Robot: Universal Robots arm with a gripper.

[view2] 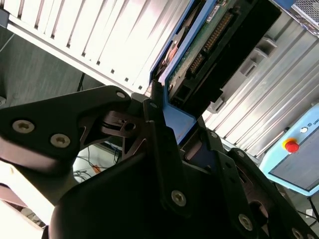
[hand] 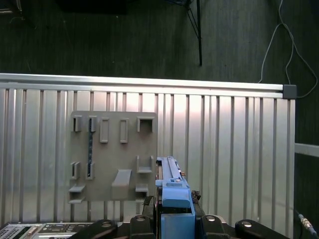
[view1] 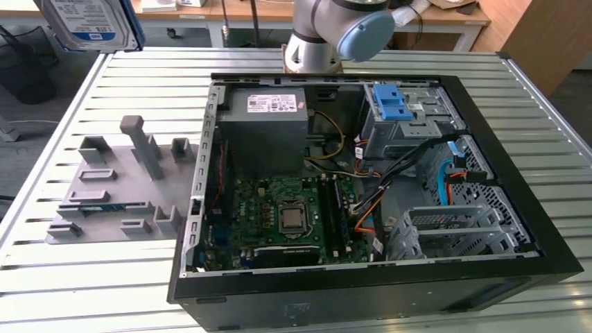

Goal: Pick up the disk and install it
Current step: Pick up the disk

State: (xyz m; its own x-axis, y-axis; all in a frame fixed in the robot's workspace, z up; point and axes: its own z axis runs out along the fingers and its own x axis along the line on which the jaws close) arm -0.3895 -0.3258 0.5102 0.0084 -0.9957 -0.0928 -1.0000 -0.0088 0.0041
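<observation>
Counter (view1: 541,104): slatted metal, carrying everything here.

Computer case (view1: 370,281): lies open on its side, with board, power supply (view1: 268,114) and a tangle of cables (view1: 407,163) exposed. A drive cage (view1: 407,114) with a blue latch sits at the far side.

Grey fixture plate (view1: 102,205): sits beside the case on the exterior view's left, a memory stick in its slots.

Disk (view1: 88,24): off the counter and held high at the exterior view's upper left, well apart from the case, label face toward that camera. In the first wrist view the disk (hand: 169,174) hangs edge-on above the slats, just beside the fixture plate.

Gripper (view2: 177,124): the fingers (view2: 158,144) are closed on the disk's blue rail end, holding it firmly as far as I can see.

Risks, as judged:
- The hold is on one narrow end, so the long body could pivot or slip under a quick swing.
- Loose cables cross the case interior, and a tilted rail could snag them or jam on a cage lip.

Arm (view1: 337,31): rises from behind the case, with the wrist reaching up and over toward the fixture side and pointing down.
</observation>
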